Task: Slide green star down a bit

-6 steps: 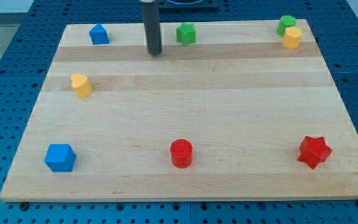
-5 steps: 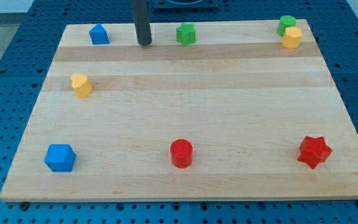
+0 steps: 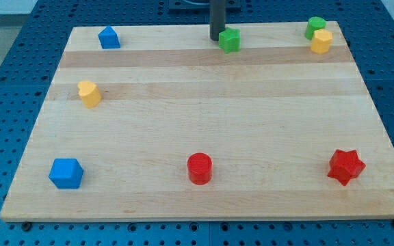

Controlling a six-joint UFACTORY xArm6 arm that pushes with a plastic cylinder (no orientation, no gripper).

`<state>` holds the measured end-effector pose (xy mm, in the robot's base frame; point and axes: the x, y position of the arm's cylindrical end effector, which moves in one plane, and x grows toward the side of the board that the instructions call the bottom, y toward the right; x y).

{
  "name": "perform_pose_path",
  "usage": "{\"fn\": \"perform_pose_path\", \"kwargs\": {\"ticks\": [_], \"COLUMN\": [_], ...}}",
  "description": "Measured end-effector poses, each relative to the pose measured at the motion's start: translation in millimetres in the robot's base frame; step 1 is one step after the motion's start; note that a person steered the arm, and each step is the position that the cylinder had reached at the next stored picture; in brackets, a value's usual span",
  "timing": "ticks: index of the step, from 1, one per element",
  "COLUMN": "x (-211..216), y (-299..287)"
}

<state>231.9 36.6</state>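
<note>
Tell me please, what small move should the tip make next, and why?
Probably a short push toward the view's bottom. My tip sits at the upper left edge of the green star, seemingly touching it, near the board's top edge. Since the tip is slightly left of the star, centring above it first may keep the star from drifting right.

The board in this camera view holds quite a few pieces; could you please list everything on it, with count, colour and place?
green star: 1, green, top edge, just right of centre
green block: 1, green, top right corner, shape unclear, touching the yellow block below it
yellow block: 1, yellow, top right corner
blue block: 1, blue, house-like shape, top left
yellow block at left: 1, yellow, left side, upper half
blue cube-like block: 1, blue, bottom left
red cylinder: 1, red, bottom centre
red star: 1, red, bottom right
wooden board: 1, light wood, on a blue perforated table
my tip: 1, dark rod, against the green star's upper left side
</note>
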Motion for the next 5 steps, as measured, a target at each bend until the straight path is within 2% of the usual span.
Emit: {"fn": "perform_pose_path", "kwargs": {"ticks": [2, 5], "x": [23.3, 65.7], "y": [47.3, 49.1]}}
